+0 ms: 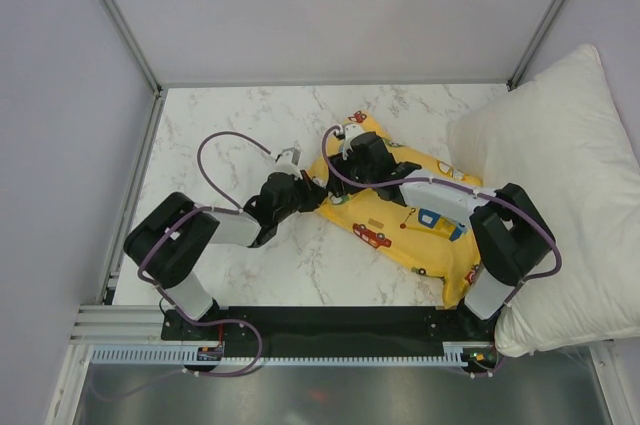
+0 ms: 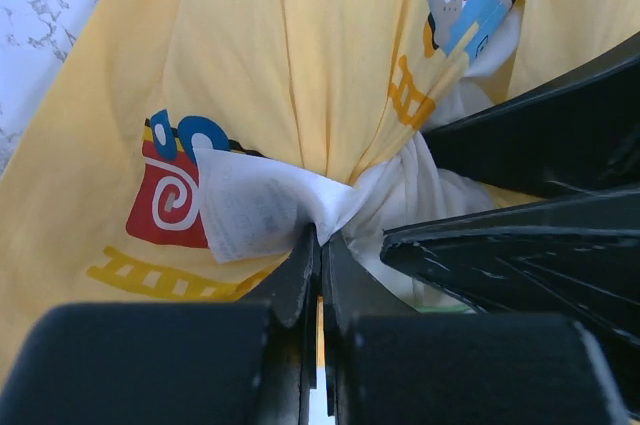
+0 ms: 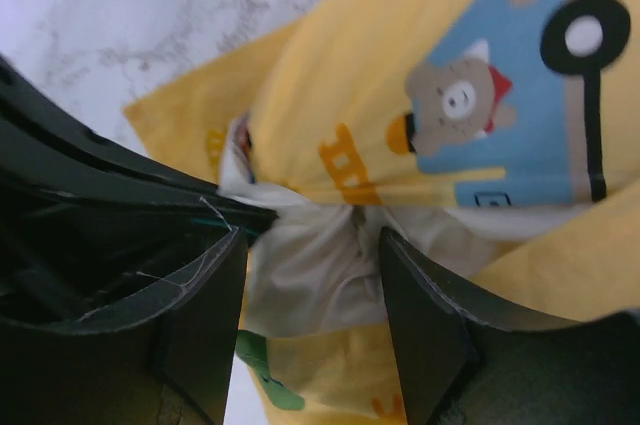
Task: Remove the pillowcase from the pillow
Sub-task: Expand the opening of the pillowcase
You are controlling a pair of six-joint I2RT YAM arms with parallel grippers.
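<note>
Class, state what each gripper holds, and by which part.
Left gripper pinches the bright yellow cartoon-printed fabric pillowcase by a turned-out white fold at its opening. Right gripper straddles a bunched part of the pillowcase's white inner side; grip cannot be told.

Tabletop: white marble pattern with grey veins, metal rails along the left and back sides.

Lying on it, right of centre: an empty yellow pillowcase printed with cartoon vehicles. It is set diagonally, one corner toward the back, the other near the front edge.

A large white pillow sits at the right side, touching the pillowcase. It seems to overhang the tabletop there, but that edge is hidden.

A black base plate runs along the near edge.
</note>
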